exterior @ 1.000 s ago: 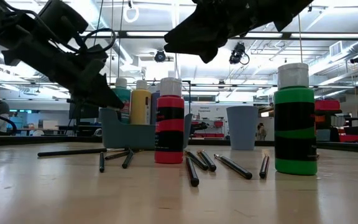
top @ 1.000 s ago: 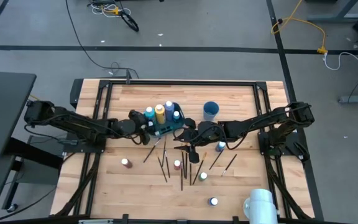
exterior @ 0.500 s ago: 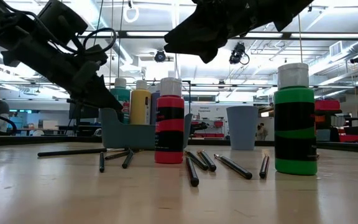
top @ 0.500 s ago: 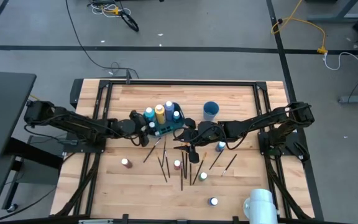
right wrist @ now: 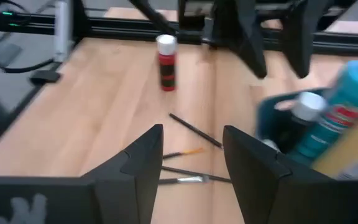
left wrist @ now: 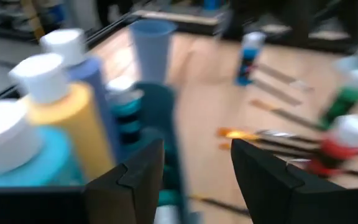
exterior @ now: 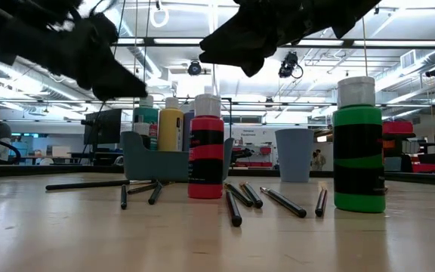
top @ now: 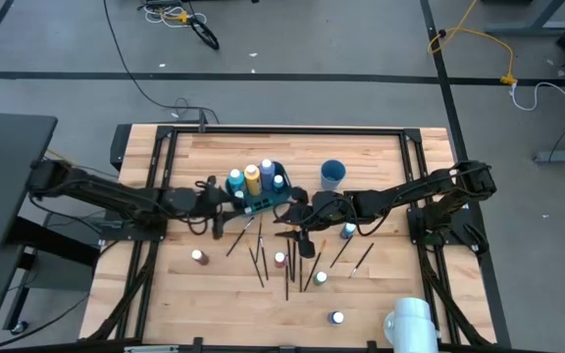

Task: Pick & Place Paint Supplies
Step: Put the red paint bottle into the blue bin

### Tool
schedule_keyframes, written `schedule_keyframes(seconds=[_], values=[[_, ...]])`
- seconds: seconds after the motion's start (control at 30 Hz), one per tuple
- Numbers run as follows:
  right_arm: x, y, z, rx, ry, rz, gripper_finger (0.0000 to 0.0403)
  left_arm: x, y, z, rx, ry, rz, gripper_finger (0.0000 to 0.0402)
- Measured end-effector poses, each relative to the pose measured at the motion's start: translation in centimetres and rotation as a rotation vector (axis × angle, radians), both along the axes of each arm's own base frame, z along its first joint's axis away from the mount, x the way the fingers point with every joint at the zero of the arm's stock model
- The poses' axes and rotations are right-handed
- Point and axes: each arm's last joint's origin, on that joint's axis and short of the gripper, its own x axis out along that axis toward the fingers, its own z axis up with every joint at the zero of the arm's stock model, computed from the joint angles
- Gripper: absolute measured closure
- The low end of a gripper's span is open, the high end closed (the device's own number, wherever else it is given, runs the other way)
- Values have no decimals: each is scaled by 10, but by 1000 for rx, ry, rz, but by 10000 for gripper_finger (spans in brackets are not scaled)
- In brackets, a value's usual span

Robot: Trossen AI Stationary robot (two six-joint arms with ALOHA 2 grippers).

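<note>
Paint bottles: several stand in the teal bin (top: 260,202) at frame centre; five stand loose on the table (top: 381,157) below it. Brushes (top: 260,263), about eleven, lie scattered lower centre. Left claw (top: 220,201), open and empty, hangs left of the bin. Right claw (top: 295,209), open and empty, right of it.

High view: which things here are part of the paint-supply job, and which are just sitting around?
Job:
- bottles in the teal bin
- loose brushes
- red bottle
- green bottle
- left pincer, open, beside the bin
- right pincer, open

Lying about:
- teal bin
- blue cup
- white roll at the table edge
</note>
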Motion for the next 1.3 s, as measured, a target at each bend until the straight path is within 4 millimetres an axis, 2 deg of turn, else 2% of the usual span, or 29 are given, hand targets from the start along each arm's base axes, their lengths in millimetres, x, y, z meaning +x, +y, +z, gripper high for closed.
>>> schedule_keyframes(seconds=[0.27, 0.5, 0.8, 1.0, 1.07, 1.3], values=[[13, 23, -36, 38, 36, 214, 231, -5, -8, 8, -18, -53, -52, 218], [19, 29, -50, 51, 29, 251, 231, -6, -9, 7, -19, -42, -52, 219], [20, 29, -70, 60, 122, 247, 231, -6, -9, 6, -25, -29, -50, 228], [22, 28, -75, -21, 110, 238, 232, -6, -9, 6, -25, -25, -50, 237], [22, 25, -76, 4, 121, 233, 236, -6, -9, 6, -25, -26, -50, 240], [25, 19, -71, 65, 78, 262, 288, -6, -9, 6, -33, -28, -51, 250]])
